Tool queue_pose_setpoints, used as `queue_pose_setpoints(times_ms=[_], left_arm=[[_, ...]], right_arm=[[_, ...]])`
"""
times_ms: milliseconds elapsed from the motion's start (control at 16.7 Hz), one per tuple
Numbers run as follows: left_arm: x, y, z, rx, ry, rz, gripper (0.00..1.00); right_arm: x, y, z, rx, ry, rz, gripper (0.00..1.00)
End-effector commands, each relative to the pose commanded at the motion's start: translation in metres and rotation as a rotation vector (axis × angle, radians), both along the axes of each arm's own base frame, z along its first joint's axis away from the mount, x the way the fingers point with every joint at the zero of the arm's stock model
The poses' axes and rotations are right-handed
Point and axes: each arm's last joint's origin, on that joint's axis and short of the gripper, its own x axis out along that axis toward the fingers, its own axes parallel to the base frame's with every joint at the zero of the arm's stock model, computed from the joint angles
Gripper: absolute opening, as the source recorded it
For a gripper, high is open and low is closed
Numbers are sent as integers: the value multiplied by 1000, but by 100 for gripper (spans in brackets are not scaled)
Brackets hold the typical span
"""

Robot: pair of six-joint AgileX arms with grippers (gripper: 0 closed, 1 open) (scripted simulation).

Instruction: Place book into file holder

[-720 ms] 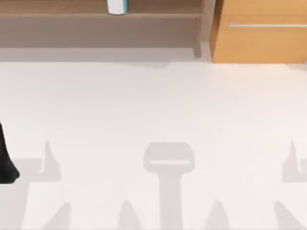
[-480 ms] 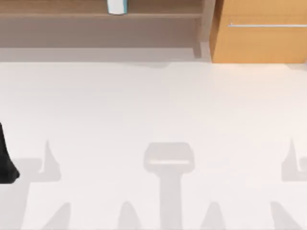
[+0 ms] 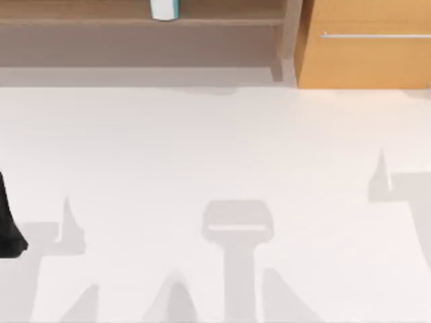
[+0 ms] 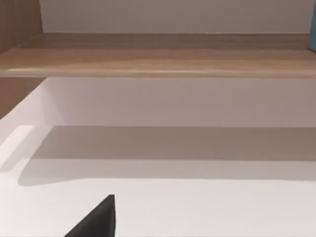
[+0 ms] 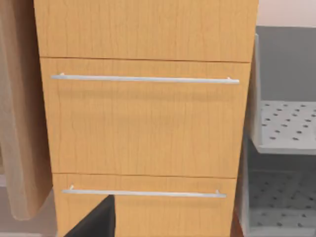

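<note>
One white table [image 3: 215,148]. One long wooden shelf [image 3: 135,20] along its far edge, one wooden drawer cabinet [image 3: 367,44] at far right. Right wrist view adds what top view lacks: a second drawer handle [image 5: 145,79] and one grey perforated file holder [image 5: 284,128] just beside the cabinet. One book [image 3: 163,9], upright on the shelf, far left-centre. Left arm [image 3: 8,222] at the table's left edge. Claw state: cannot tell, either side.

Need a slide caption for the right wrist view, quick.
Wooden drawer cabinet with two metal handles, grey perforated file holder beside it.
</note>
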Motion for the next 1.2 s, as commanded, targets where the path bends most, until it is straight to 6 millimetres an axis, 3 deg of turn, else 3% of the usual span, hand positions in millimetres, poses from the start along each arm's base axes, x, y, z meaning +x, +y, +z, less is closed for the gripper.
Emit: queue_pose_setpoints(times_ms=[180, 300, 540, 660, 840, 1020, 1200], left_arm=[[0, 0, 0, 0, 0, 0, 100], [0, 0, 0, 0, 0, 0, 100], [0, 0, 0, 0, 0, 0, 100], [0, 0, 0, 0, 0, 0, 100], [0, 0, 0, 0, 0, 0, 100], [0, 0, 0, 0, 0, 0, 100], [0, 0, 0, 0, 0, 0, 100]], right_arm=[[40, 26, 51, -6, -9, 6, 100], [76, 53, 79, -8, -14, 11, 100], [154, 134, 103, -6, -20, 19, 100], [190, 183, 97, -3, -19, 21, 100], [232, 256, 66, 1, -15, 19, 100], [258, 319, 19, 3, -7, 11, 100], [271, 362, -29, 5, 1, -2, 100]])
